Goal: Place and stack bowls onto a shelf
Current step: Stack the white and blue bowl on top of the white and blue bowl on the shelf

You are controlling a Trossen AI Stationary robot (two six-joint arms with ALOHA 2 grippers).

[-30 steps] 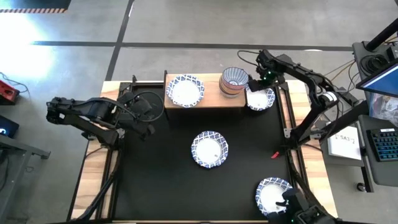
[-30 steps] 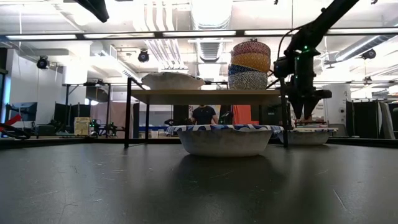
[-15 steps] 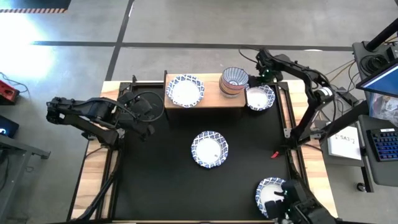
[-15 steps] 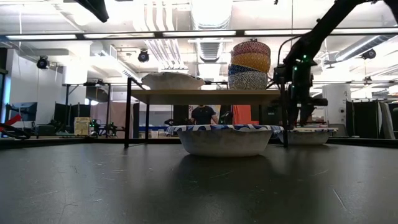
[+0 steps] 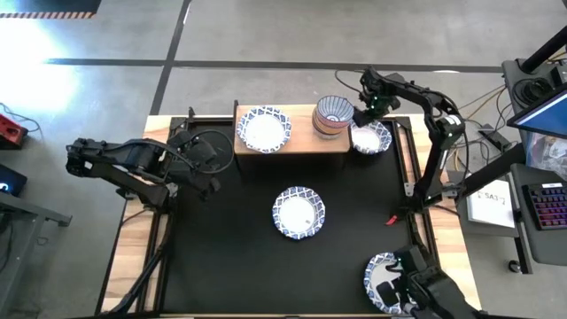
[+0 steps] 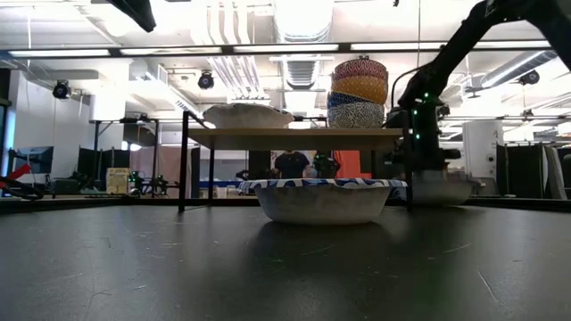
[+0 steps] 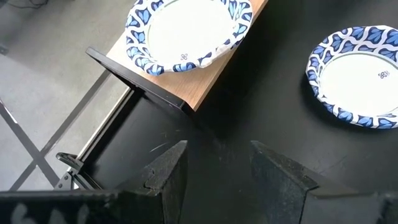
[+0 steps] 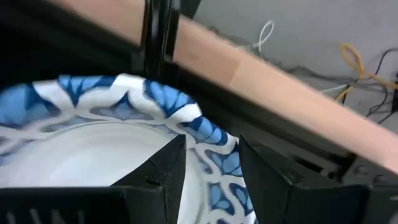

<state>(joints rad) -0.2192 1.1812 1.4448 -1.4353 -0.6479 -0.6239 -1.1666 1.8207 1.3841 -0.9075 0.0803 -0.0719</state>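
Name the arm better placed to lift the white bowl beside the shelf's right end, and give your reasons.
Right. The right gripper is already at that white bowl, its fingers straddling the rim. The left gripper is open and waits beyond the shelf's other end.

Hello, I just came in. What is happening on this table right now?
The right gripper is lowered over the rim of a white bowl beside the shelf, its fingers straddling the rim. The shelf holds one white bowl and a stack of small bowls. Two more white bowls sit on the table. The left gripper waits open.
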